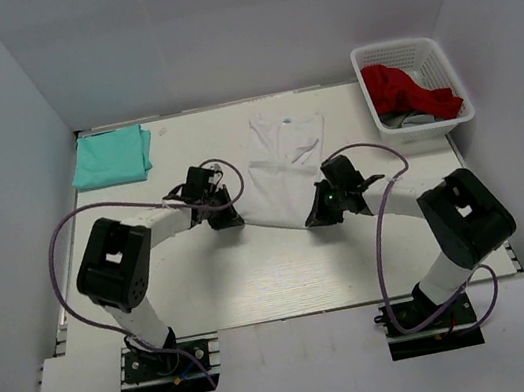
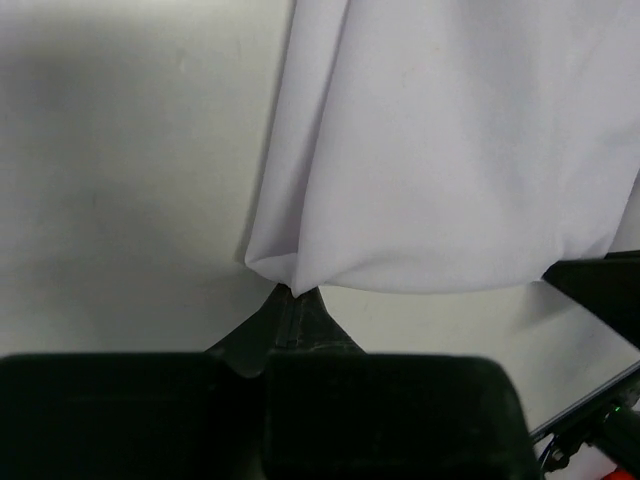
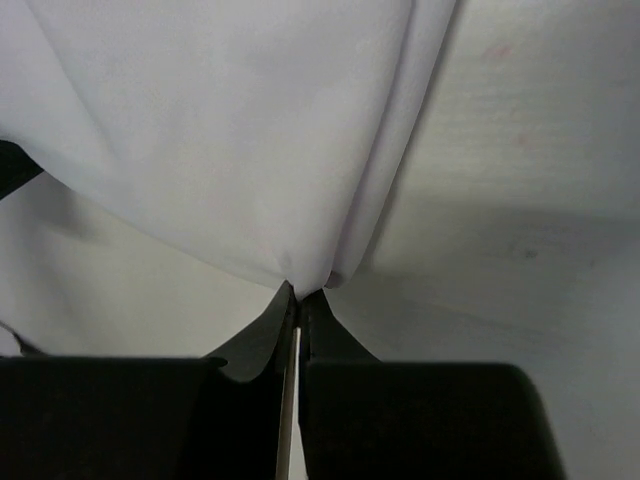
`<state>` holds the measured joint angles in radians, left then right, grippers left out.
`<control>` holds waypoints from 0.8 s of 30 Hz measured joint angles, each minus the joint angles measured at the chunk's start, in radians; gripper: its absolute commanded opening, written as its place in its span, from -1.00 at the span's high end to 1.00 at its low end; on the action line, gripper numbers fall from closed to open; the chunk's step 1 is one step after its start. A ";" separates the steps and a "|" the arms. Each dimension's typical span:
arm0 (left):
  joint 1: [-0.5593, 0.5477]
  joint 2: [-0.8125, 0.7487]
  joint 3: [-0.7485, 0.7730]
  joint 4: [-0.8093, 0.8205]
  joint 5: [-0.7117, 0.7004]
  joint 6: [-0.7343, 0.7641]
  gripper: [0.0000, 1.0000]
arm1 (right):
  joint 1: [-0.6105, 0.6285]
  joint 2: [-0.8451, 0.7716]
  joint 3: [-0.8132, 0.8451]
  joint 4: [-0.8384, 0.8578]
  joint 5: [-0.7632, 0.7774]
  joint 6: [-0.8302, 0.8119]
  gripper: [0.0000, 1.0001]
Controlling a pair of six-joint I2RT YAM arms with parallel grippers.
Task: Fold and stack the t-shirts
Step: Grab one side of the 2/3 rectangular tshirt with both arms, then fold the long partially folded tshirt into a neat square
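A white t-shirt (image 1: pixel 282 164) lies lengthwise in the middle of the table, folded narrow. My left gripper (image 1: pixel 228 216) is shut on its near left corner; in the left wrist view the cloth (image 2: pixel 440 150) bunches right at the closed fingertips (image 2: pixel 296 294). My right gripper (image 1: pixel 318 213) is shut on the near right corner, and the right wrist view shows the cloth (image 3: pixel 230 130) pinched between its tips (image 3: pixel 299 296). A mint-teal t-shirt (image 1: pixel 113 156) lies folded at the far left of the table.
A white basket (image 1: pixel 412 85) holding red cloth (image 1: pixel 408 91) stands at the far right. White walls close in the table on three sides. Purple cables loop off both arms above the near half of the table.
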<state>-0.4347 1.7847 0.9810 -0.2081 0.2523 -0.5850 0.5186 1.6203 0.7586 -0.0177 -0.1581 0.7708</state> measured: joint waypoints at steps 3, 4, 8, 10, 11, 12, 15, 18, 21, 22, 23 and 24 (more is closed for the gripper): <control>-0.011 -0.126 -0.103 -0.019 -0.006 0.003 1.00 | 0.001 -0.069 -0.003 -0.094 -0.053 -0.071 1.00; -0.016 -0.173 -0.133 -0.025 -0.006 0.005 1.00 | 0.002 -0.099 -0.003 -0.127 -0.080 -0.099 1.00; -0.040 -0.375 -0.204 -0.067 0.031 0.018 1.00 | 0.008 -0.240 -0.004 -0.222 -0.145 -0.174 1.00; -0.050 -0.448 -0.214 -0.082 0.064 0.020 1.00 | 0.008 -0.297 -0.004 -0.270 -0.188 -0.211 1.00; -0.056 -0.489 -0.217 -0.095 0.079 0.020 1.00 | 0.008 -0.320 -0.003 -0.300 -0.217 -0.229 1.00; -0.060 -0.525 -0.218 -0.110 0.086 0.019 1.00 | 0.008 -0.338 -0.002 -0.328 -0.242 -0.242 1.00; -0.074 -0.642 -0.207 -0.172 0.109 0.020 1.00 | 0.009 -0.383 0.029 -0.443 -0.305 -0.283 1.00; -0.079 -0.732 -0.177 -0.230 0.135 0.019 1.00 | 0.010 -0.430 0.103 -0.546 -0.344 -0.315 1.00; -0.079 -0.780 -0.132 -0.279 0.150 0.019 1.00 | 0.008 -0.461 0.198 -0.626 -0.381 -0.345 1.00; -0.079 -0.787 -0.120 -0.291 0.156 0.018 1.00 | 0.007 -0.468 0.226 -0.647 -0.394 -0.354 1.00; -0.079 -0.791 -0.112 -0.301 0.160 0.018 1.00 | 0.007 -0.475 0.247 -0.661 -0.403 -0.361 1.00; -0.079 -0.792 -0.103 -0.316 0.165 0.017 1.00 | 0.006 -0.480 0.262 -0.675 -0.415 -0.365 1.00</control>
<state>-0.5133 0.9924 0.8776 -0.5240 0.4171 -0.5682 0.5243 1.1404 1.0210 -0.6930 -0.5732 0.4057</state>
